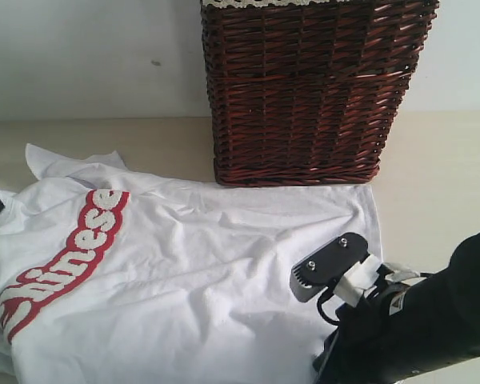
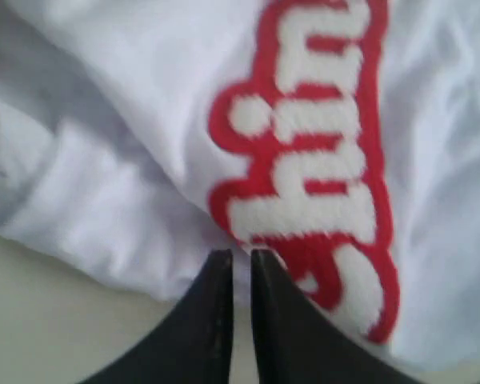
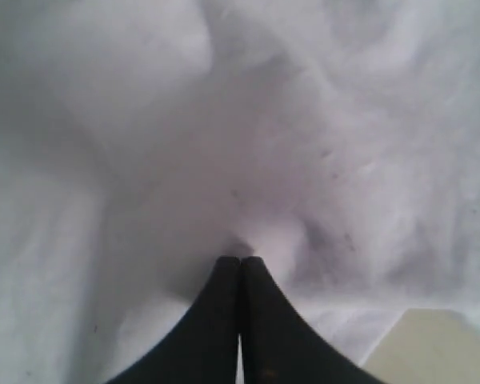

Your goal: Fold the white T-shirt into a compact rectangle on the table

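The exterior camera looks down at a slant on my table (image 1: 440, 176), facing the wicker basket (image 1: 304, 88) and the wall (image 1: 80, 56) behind it. My left wrist camera sits very close over the white T-shirt (image 2: 128, 104), at its red lettering (image 2: 328, 160); my right wrist camera, equally close, sees plain cloth. All three share the white T-shirt

Black arm (image 1: 440, 312) bears grey two-screw bracket (image 1: 326, 268), tapered black fingers (image 3: 216, 328).

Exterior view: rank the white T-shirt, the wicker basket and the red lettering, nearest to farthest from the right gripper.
1. white T-shirt: directly under the right gripper, pinched at its tips.
2. wicker basket: behind the gripper, farther back.
3. red lettering: far across, on the shirt's left side.
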{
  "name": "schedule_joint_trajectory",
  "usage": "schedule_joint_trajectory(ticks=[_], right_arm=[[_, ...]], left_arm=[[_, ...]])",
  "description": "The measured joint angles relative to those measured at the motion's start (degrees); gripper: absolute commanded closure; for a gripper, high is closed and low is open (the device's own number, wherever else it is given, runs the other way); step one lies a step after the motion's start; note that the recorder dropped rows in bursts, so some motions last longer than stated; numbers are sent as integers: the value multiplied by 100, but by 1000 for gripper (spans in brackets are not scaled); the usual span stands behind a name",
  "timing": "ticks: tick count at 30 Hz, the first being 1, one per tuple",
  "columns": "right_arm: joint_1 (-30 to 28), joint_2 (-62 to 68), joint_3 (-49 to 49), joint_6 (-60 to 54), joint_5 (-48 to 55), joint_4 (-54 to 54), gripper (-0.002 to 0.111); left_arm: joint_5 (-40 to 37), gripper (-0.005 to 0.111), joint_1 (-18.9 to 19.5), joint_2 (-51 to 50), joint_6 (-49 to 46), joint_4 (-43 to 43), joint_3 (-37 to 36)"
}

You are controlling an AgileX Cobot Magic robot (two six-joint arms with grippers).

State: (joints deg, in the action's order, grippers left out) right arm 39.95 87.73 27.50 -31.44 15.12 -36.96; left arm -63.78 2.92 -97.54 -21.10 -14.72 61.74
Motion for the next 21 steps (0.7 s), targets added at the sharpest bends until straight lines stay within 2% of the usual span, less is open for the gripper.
schedule_joint_trajectory(ticks=[3, 7, 16, 21], right_arm=[[12, 466, 0, 0, -94, 0, 108], [21, 888, 116, 0, -379, -90, 108], [23, 1382, 533, 0, -1091, -101, 108], [13, 1382, 533, 45, -1091, 62, 108]], left_arm=[[-434, 96, -450, 33, 128, 220, -315], [-513, 96, -833, 33, 257, 405, -689], [-32, 96, -944, 33, 292, 460, -1254], [842, 96, -1190, 33, 209, 425, -1429]])
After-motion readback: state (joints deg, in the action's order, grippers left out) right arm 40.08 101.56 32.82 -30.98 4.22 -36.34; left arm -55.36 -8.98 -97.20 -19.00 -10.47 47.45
